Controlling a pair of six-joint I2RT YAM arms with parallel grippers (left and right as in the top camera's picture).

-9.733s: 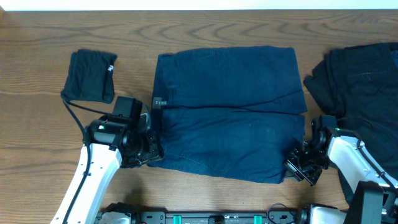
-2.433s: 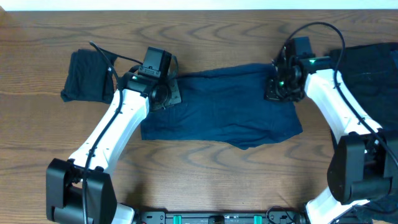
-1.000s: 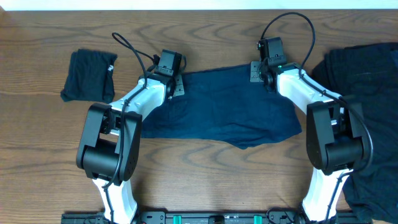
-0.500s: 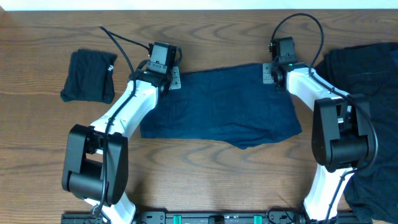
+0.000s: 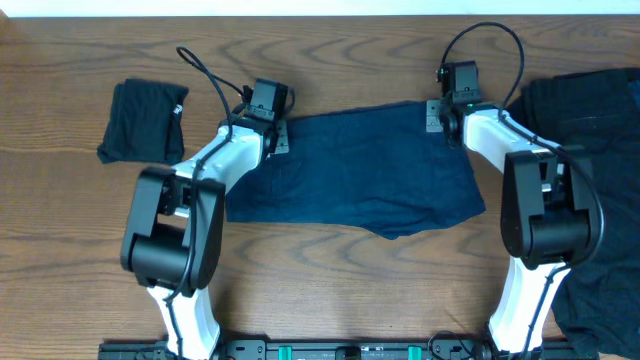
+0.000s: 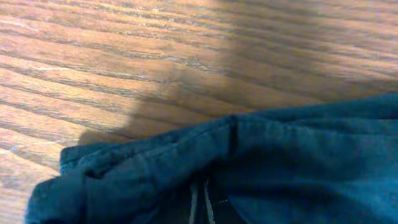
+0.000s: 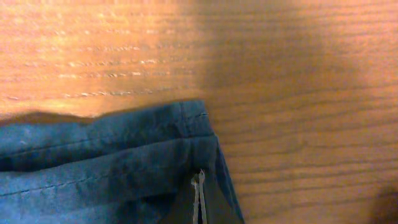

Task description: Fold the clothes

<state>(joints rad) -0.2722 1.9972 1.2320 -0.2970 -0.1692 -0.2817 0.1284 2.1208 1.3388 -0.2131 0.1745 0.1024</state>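
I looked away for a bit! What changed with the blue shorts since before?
The shorts got folded in half: near edge carried to the far edge. The left gripper and right gripper moved from the near corners to the far corners. The black piece and dark pile stayed put.

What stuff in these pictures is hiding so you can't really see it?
1. Left gripper and right gripper: overhead, the wrists cover the fingertips. The wrist views show only thin slivers at the bottom edge, so open or shut is unclear.
2. Dark pile: overhead, cut off by the right edge and partly behind the right arm.
3. White tag on the small black piece: too small to read.
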